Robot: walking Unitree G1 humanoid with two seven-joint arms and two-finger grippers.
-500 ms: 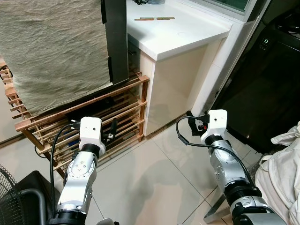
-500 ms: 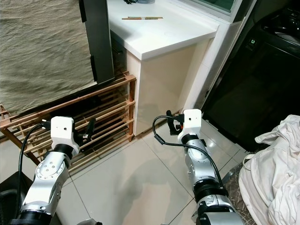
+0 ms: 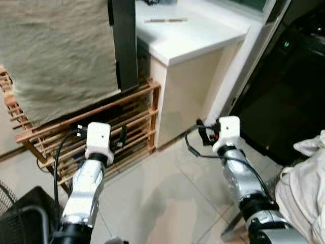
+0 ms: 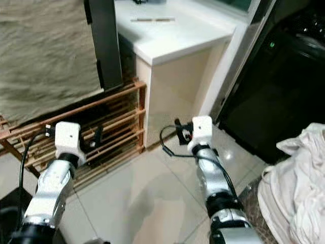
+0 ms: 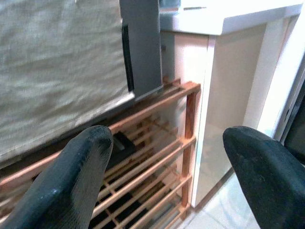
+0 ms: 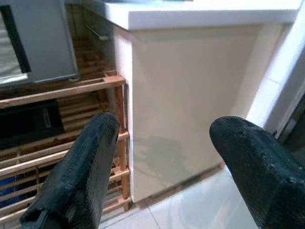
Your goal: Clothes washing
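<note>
The rack (image 3: 137, 109) was slatted wood, and the cloth (image 3: 56, 51) over it looked coarse and matt. The floor tiles (image 3: 162, 203) were glossy, the counter (image 3: 193, 35) smooth white.

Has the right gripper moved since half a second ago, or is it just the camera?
Cannot tell. The right gripper sits slightly closer to the white cabinet, but the whole view shifted and blurred.

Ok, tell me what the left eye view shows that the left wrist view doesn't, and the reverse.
The left eye view alone takes in the heap of white laundry at the robot's right, the dark appliance front, the black fan grille on its left, the pale tiled floor and both arms, with the right gripper raised over the tiles. The left wrist view alone shows the left gripper close up, its black fingers spread apart. Both share the slatted wooden rack, the draped beige cloth, the dark upright panel and the white cabinet.
</note>
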